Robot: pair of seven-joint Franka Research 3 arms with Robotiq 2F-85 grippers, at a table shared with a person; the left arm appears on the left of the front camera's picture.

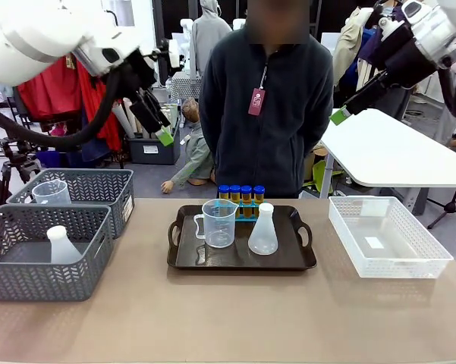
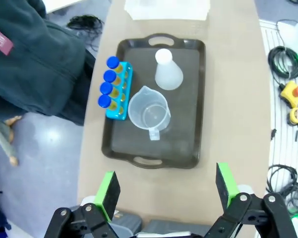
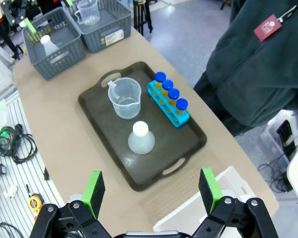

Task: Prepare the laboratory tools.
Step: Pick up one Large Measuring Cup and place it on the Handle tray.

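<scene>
**Lab tools grouped on tray, both arms raised**

Tan tabletop: two grey plastic baskets [image 1: 30, 262] at left. Centred, a black handled tray [image 1: 241, 262] holds a clear handled measuring beaker [image 1: 218, 223], a translucent white conical flask [image 1: 262, 230] and blue-capped tubes of amber liquid [image 1: 240, 194] in a low blue rack [image 2: 123, 96]. Left gripper [image 2: 166, 191] and right gripper [image 3: 151, 191] hover high, jaws apart. Descend vertically, gripping one item cleanly without nudging its neighbours.
</scene>
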